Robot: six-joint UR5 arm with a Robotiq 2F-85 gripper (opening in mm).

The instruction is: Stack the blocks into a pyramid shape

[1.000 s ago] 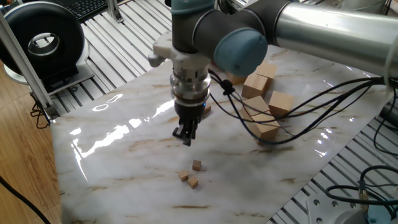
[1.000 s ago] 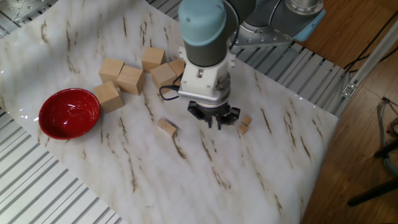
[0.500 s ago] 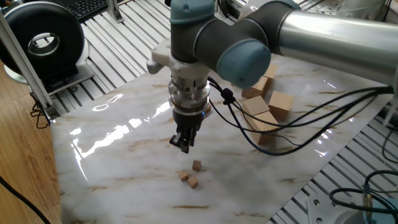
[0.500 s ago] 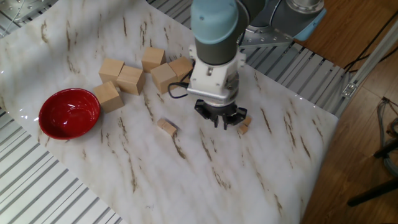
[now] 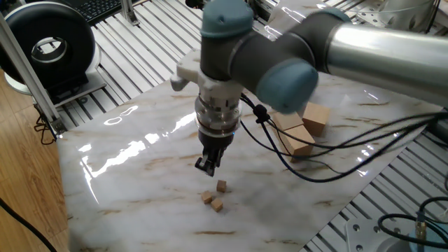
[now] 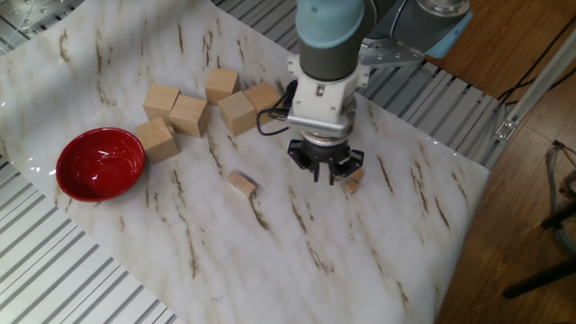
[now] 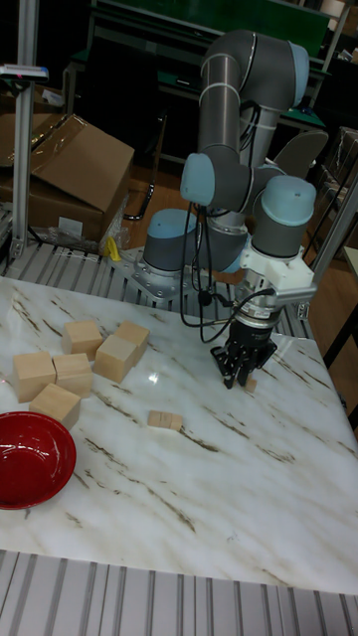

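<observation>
Above the cubes: gripper (image 5: 207,164) has drifted toward lower center of frame, now close over the blocks (image 5: 215,197).
Jaws: near together; they carry no cube.
Blocks: three tiny cubes clustered low center, unstacked; a row of more (image 6: 241,184) lies apart.
Meaning: likely a placing or picking approach; pyramid not yet formed.

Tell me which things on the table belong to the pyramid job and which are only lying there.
Job:
- tiny cubes
- gripper

Lying about:
- big blocks
- red bowl
</observation>
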